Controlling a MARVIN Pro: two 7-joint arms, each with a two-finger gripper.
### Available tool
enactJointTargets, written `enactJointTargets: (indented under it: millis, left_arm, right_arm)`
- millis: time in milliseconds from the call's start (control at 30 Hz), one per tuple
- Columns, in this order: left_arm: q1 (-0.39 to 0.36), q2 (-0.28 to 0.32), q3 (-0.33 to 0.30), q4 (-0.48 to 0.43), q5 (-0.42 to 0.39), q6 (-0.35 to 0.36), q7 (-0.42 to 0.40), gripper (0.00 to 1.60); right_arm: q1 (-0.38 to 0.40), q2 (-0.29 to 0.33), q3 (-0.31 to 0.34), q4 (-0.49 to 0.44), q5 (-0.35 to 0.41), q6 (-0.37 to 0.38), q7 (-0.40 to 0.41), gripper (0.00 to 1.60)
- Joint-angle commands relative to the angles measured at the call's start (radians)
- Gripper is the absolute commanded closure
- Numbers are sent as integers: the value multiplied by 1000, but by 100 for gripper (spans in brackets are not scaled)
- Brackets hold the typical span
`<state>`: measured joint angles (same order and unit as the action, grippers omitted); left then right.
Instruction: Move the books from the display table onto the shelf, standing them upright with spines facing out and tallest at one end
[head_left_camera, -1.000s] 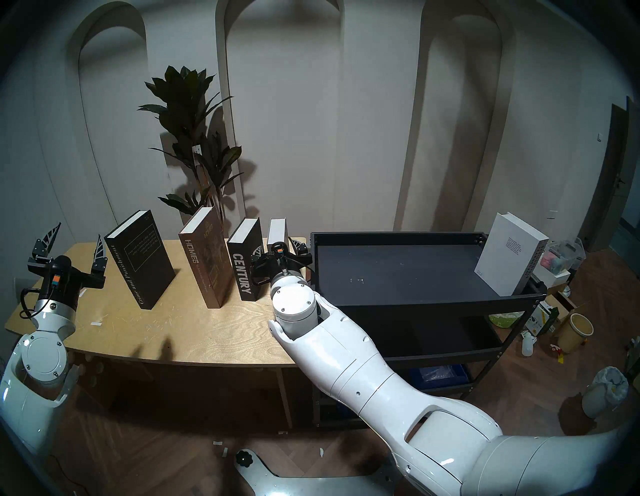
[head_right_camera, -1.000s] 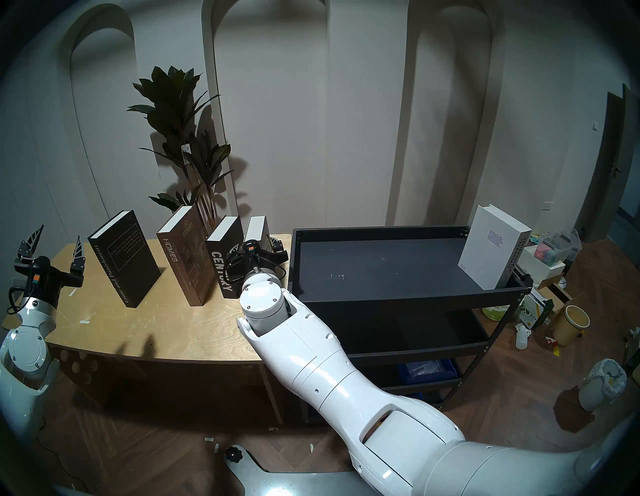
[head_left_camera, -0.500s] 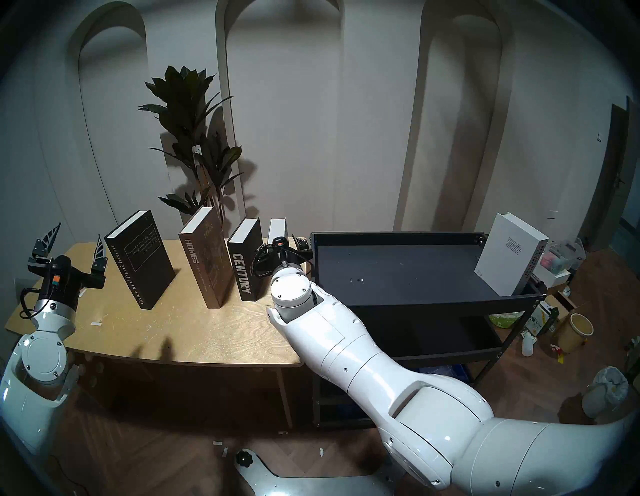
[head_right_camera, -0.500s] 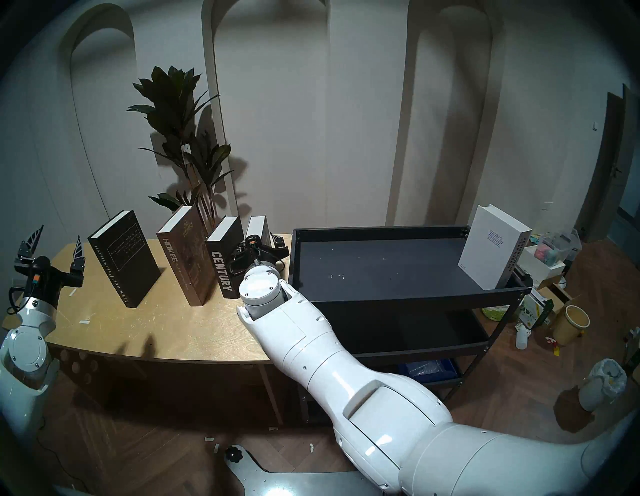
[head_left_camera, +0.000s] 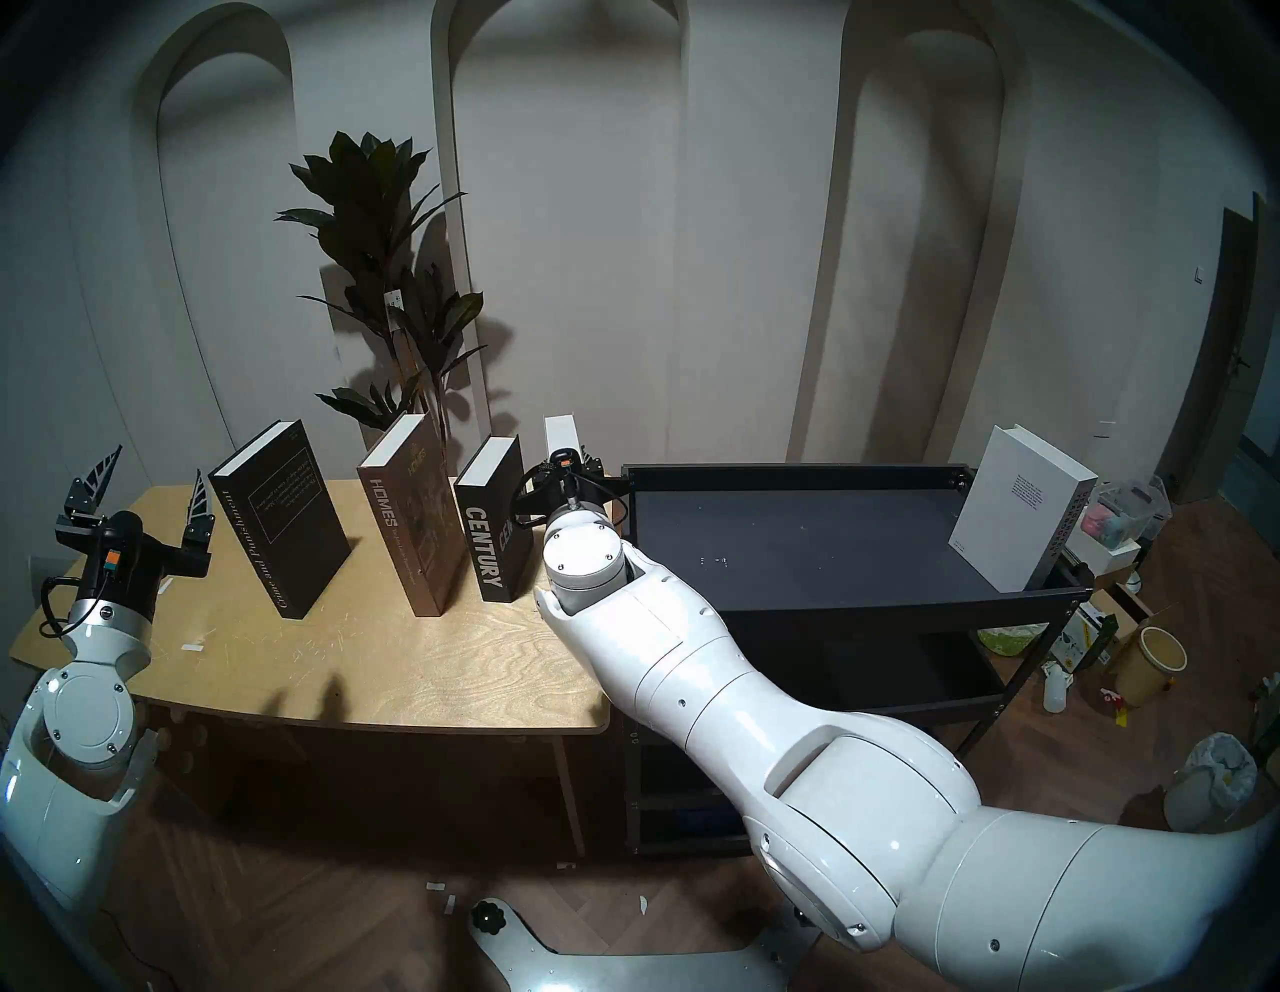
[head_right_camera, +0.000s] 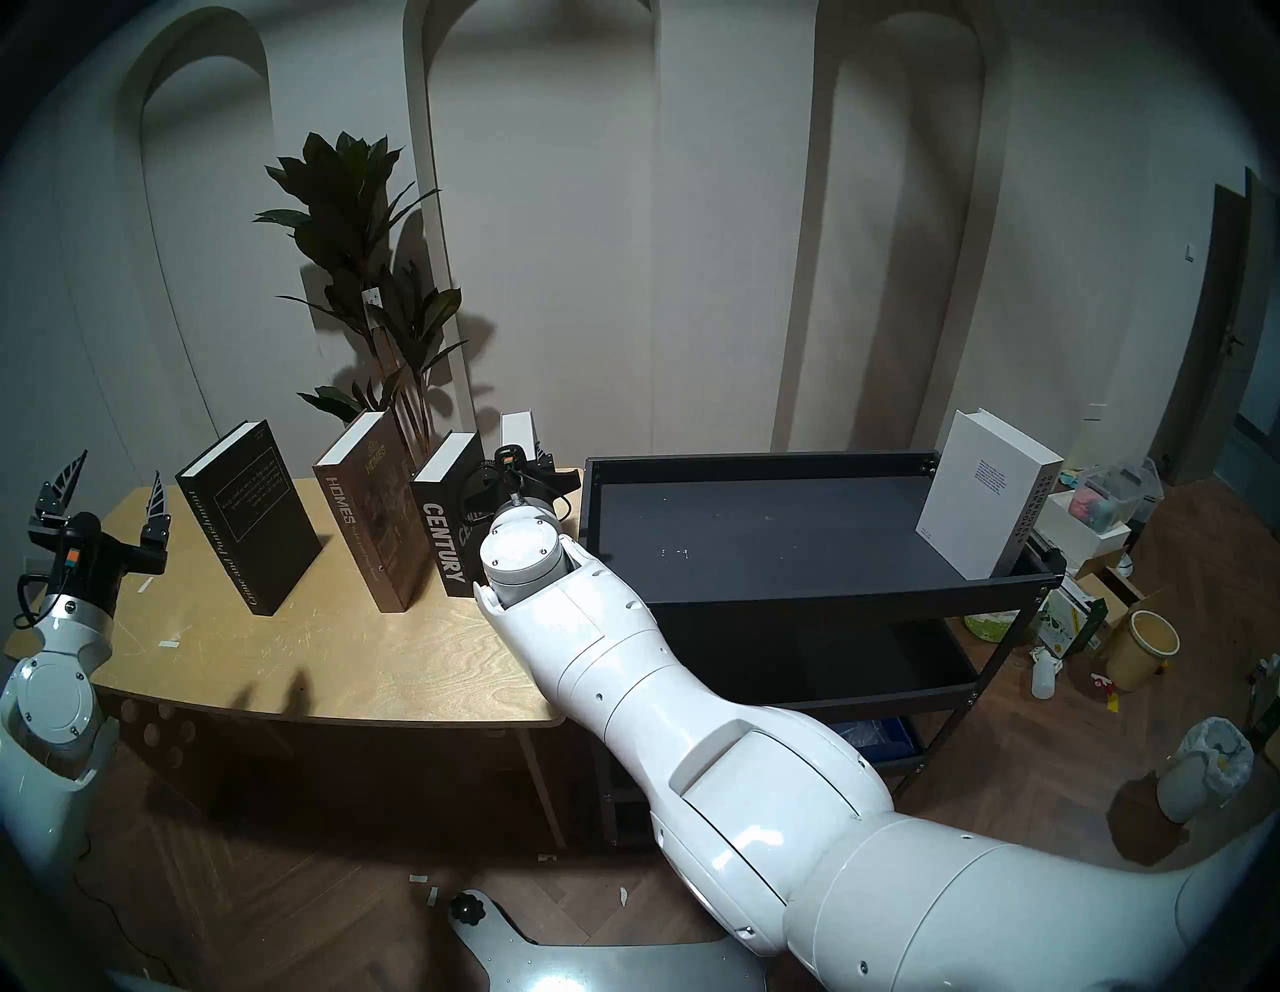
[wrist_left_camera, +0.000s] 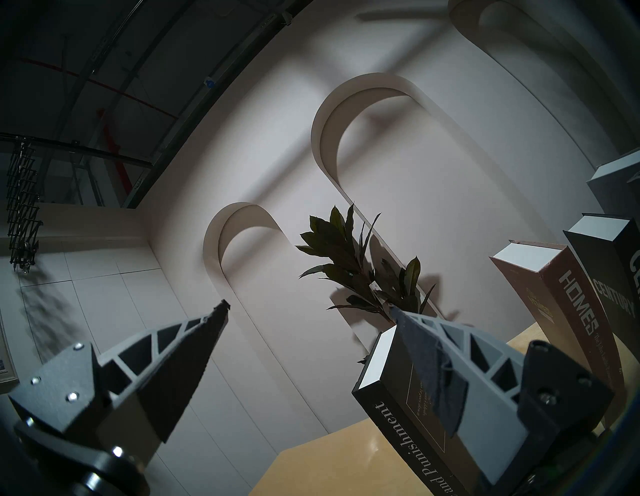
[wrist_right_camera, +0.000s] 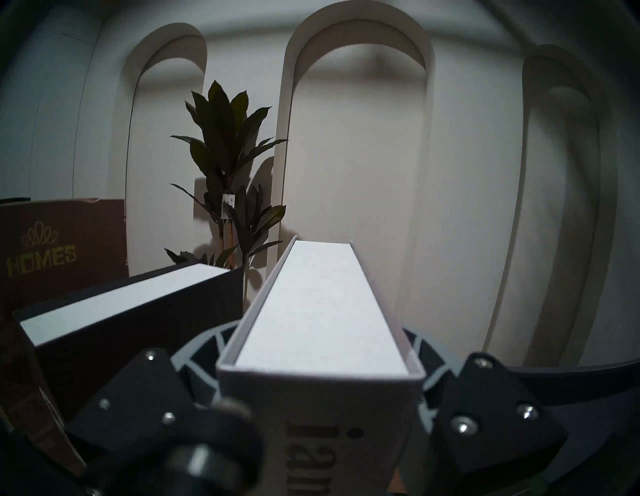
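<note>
From the head views the right gripper (head_left_camera: 569, 465) is mostly hidden behind its own wrist, and only the top of the pale grey book (head_left_camera: 560, 435) pokes above it, over the far right corner of the display table (head_left_camera: 388, 665). The right wrist view fills that in: the grey book (wrist_right_camera: 322, 311) stands upright between the fingers (wrist_right_camera: 204, 350), which press both covers, clamped on it, spine toward the camera and long axis vertical; the spine lettering is cut off below. Whether its foot touches the table, no view shows. CENTURY (head_left_camera: 493, 526), HOMES (head_left_camera: 409, 516) and Crime and Punishment (head_left_camera: 280, 516) stand upright on the table, spines forward. The white book (head_left_camera: 1018, 512) stands at the shelf's (head_left_camera: 866, 609) right end. The left gripper (head_left_camera: 149, 502) hovers spread wide, empty.
</note>
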<state>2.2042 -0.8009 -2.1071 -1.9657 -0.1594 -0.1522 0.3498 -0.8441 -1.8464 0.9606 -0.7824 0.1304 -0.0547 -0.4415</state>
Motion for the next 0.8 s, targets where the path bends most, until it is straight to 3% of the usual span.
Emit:
enactJointTargets:
  millis: [0,467,767]
  left_arm:
    - [-3,3,-14,-10,2,-4,2,0]
    - [-4,3,-12,-9,2,-4,2,0]
    - [-4,3,-13,-9,2,-4,2,0]
  right_arm:
    - [58,5,30,-62,0,-46,-20,160]
    - [123,3,86,-182,6,-57,-27,160]
    - [138,66,121,-288,-7,17,-34,160]
